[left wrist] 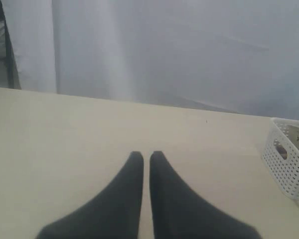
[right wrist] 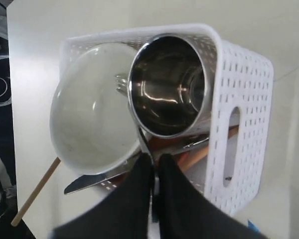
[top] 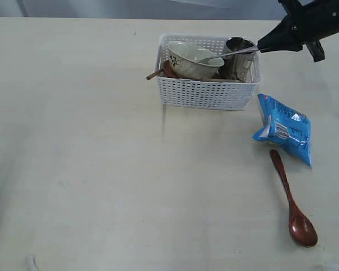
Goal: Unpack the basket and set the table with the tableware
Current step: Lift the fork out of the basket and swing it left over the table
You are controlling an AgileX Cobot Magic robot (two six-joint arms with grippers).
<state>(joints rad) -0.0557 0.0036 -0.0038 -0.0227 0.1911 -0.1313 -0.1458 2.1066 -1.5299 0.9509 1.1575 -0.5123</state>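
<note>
The white basket [top: 206, 93] stands at the back of the table [top: 90, 158]. It holds the cream bowl [top: 189, 59], the steel cup [top: 240, 56] and brown sticks [top: 153, 75]. A silver fork [top: 229, 55] lies slanted over the bowl and cup rim. My right gripper [top: 261, 48] is shut on its handle end at the basket's right side. In the right wrist view the fingertips [right wrist: 156, 160] pinch the thin fork handle [right wrist: 143, 142] below the cup [right wrist: 169, 84] and bowl [right wrist: 89, 124]. The red-brown spoon [top: 291, 203] lies on the table at the front right. My left gripper [left wrist: 146, 155] hovers shut and empty over bare table.
A blue snack bag [top: 285, 130] lies just right of the basket's front corner, above the spoon's handle. A flat metal piece [right wrist: 89, 181] pokes out under the bowl. The basket's corner [left wrist: 289, 169] shows in the left wrist view.
</note>
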